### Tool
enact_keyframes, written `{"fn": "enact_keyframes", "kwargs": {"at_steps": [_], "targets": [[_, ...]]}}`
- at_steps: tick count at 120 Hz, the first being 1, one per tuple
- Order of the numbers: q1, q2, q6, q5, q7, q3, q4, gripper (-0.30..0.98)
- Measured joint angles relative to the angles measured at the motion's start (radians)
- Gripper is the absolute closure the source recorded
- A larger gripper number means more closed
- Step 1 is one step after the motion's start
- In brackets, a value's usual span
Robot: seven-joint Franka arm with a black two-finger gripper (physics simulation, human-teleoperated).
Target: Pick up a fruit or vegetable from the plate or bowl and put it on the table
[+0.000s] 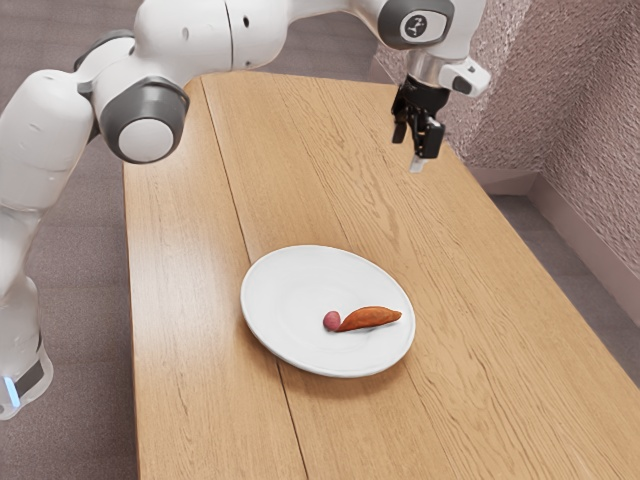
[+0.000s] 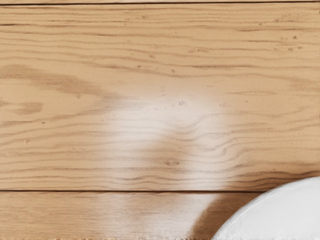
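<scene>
My black hand (image 1: 409, 152) is poised above the wooden counter (image 1: 190, 300), its fingers apart, as far as I can tell, holding nothing. Well apart from it, a round, reddish fruit (image 1: 331, 321) and a long, orange-brown vegetable (image 1: 371, 318) lie side by side on a white plate (image 1: 285, 290).

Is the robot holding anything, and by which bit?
Nothing. The gripper is empty; the round pink piece and long orange one lie on the plate.

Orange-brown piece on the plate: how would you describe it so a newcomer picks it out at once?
On the wooden table stands a round white plate. Toward its rim at the exterior view's right lies the orange-brown piece, long and tapered at its ends. Its one neighbour, beside one end, is a small reddish-pink ball.
</scene>
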Motion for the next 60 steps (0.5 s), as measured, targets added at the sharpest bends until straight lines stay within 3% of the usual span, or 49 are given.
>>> {"fn": "enact_keyframes", "kwargs": {"at_steps": [46, 60], "targets": [[-0.002, -0.006, -0.015, -0.013, 0.041, -0.008, 0.002, 0.0], [-0.004, 0.002, 0.007, -0.016, 0.045, -0.127, -0.024, 0.0]]}}
